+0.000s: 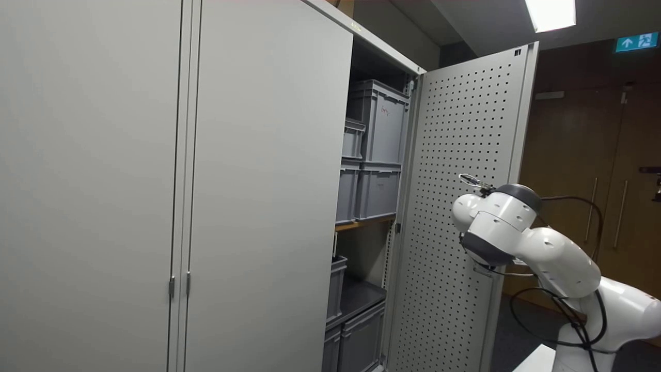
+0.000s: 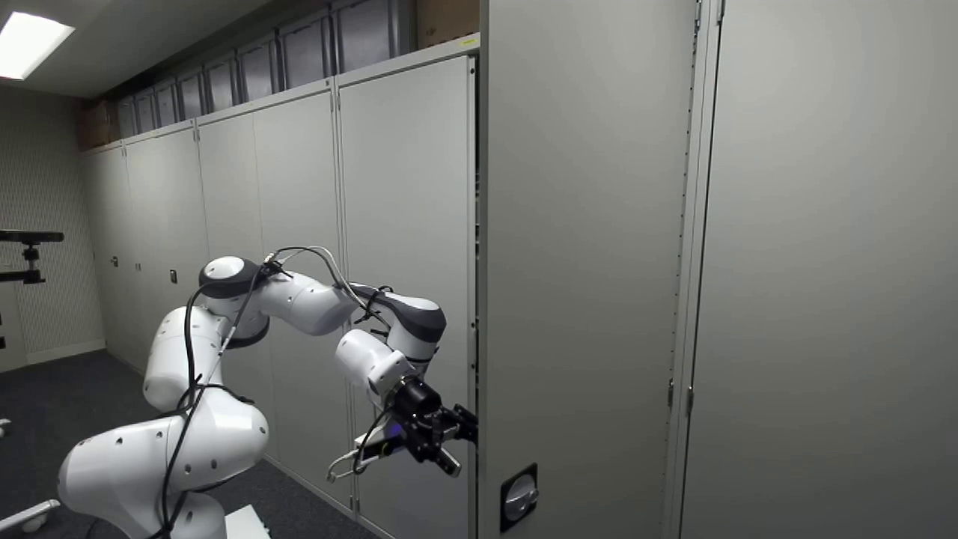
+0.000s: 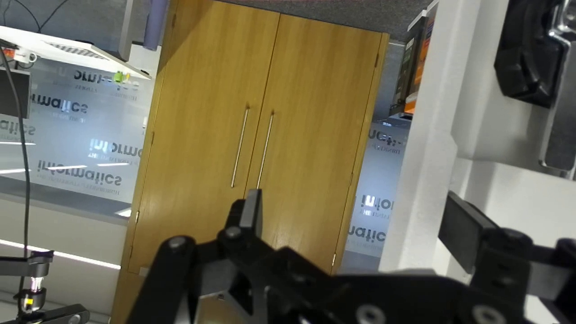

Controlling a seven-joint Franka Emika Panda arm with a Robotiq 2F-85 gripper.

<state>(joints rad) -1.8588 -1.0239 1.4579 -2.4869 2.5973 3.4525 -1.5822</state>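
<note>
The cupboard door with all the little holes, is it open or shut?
Open: in an exterior view the door stands swung outward from the cupboard, and grey boxes show inside.

Passable: air between Robotiq gripper (image 3: 353, 218) and wooden double doors (image 3: 306, 117). Obstacle: perforated cabinet door (image 1: 459, 139), edge (image 3: 420, 180) showing between spread fingers (image 3: 252, 213).

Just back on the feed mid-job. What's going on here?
The robot arm is up by a cabinet door that stands open. Its gripper is open near the door's free edge, with nothing clamped; whether it touches the door I can't tell. Grey bins show inside.
</note>
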